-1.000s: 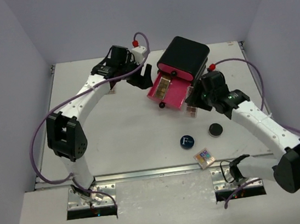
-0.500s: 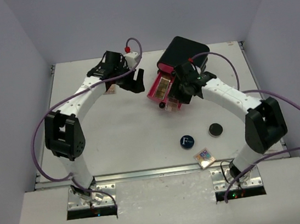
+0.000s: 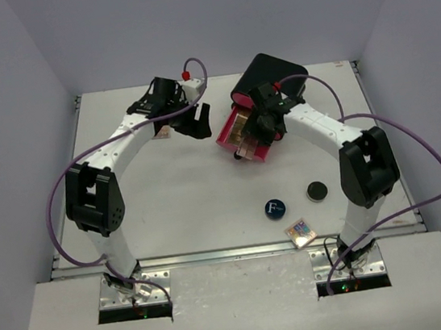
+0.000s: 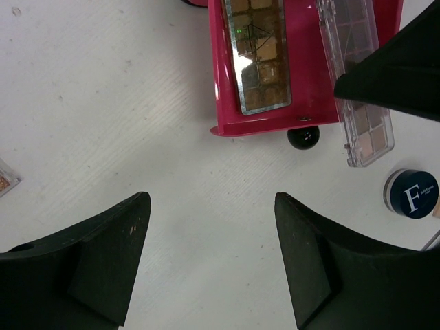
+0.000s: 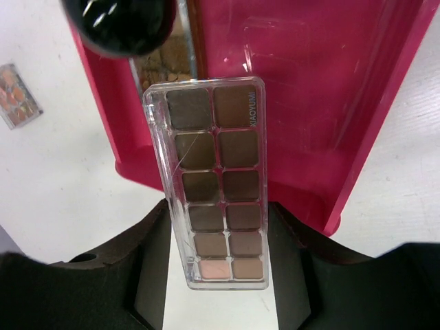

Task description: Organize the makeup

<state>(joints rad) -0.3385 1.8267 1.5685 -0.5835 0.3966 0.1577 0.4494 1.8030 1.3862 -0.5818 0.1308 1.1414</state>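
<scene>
Pale lavender walls close in a white table (image 3: 176,195), with two white robot arms reaching from its near edge toward a black box (image 3: 274,76) at the far middle. One pink drawer (image 4: 309,62) of the box is pulled out toward the arms, with a round black knob (image 4: 303,137) on its front. A mirrored palette of brown shades (image 4: 260,58) lies flat inside the drawer on its left side. The right gripper (image 5: 216,230) is closed on the long sides of a clear eyeshadow palette (image 5: 214,185) with twelve brown pans. It holds this palette over the drawer's front lip, far end above the pink floor, near end sticking out over the table. The left gripper (image 4: 210,206) hangs above bare table just to the left of the drawer, its fingers spread wide and holding nothing. Well apart from the box, toward the near edge, sit a round blue compact (image 3: 274,207) with a white F, a small round black compact (image 3: 316,191) to its right, and a small multicoloured palette (image 3: 301,232) nearest the edge. Another small palette (image 3: 163,133) lies by the left arm, partly hidden.
</scene>
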